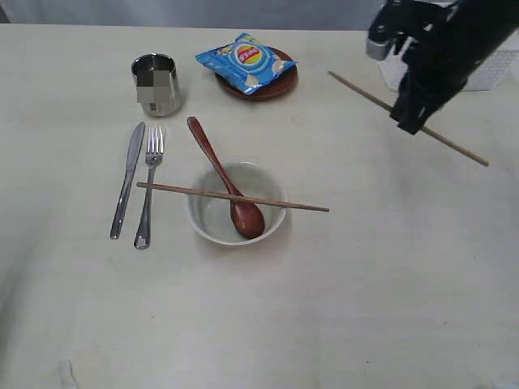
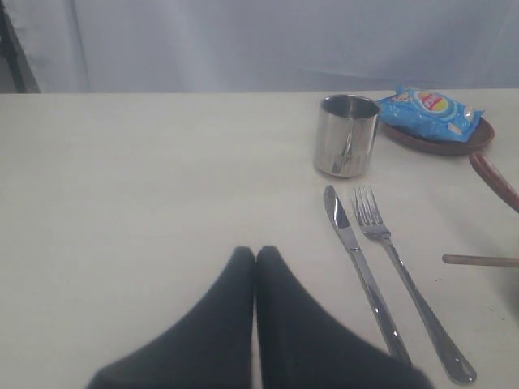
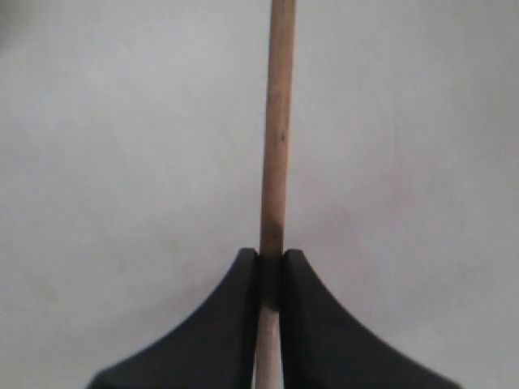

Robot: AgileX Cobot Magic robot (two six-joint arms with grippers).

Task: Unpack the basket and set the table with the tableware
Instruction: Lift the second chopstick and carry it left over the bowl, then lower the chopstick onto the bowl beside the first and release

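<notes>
Item 1: chip bag, small, bright blue foil with a round yellow-and-red logo and pale chips printed on the face; crimped ends; lying flat and askew, logo side up

Item 2: backdrop, pale grey-white, faintly folded like cloth, at the rear of the scene

Two chopsticks, one knife, one fork, one wooden spoon, one steel cup, one bowl, one plate, one chip bag, one basket.

Bright, even light leaves faint shadows on the table.
</notes>
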